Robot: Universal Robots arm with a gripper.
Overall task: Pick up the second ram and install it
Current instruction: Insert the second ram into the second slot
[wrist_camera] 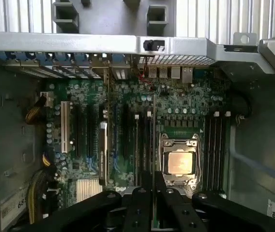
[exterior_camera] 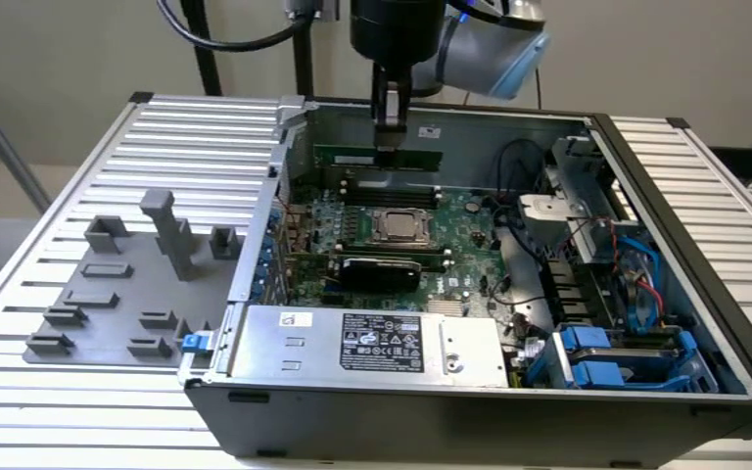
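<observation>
**Q:** What is shown at the largest scale?

**A:** An open computer case (exterior_camera: 481,431) is laid on a slatted metal table (exterior_camera: 75,411). A grey holder plate (exterior_camera: 115,304) with upright blocks is seen on the table, at the exterior view's left of the case.

**Q:** What is contained in the case?

**A:** A power supply (exterior_camera: 363,343) is mounted along the near wall. Behind it the motherboard (exterior_camera: 461,220) is exposed, with the CPU socket (exterior_camera: 399,227) near its middle. Black memory slots (exterior_camera: 369,181) are set just beyond the socket.

**Q:** Where is the second ram found, and how is the gripper set?

**A:** The second ram (exterior_camera: 350,157) is held on edge and level, high over the near side of the socket. The gripper (exterior_camera: 391,137) is clamped on its upper edge near the middle. The stick is not yet seated in a slot.
</observation>
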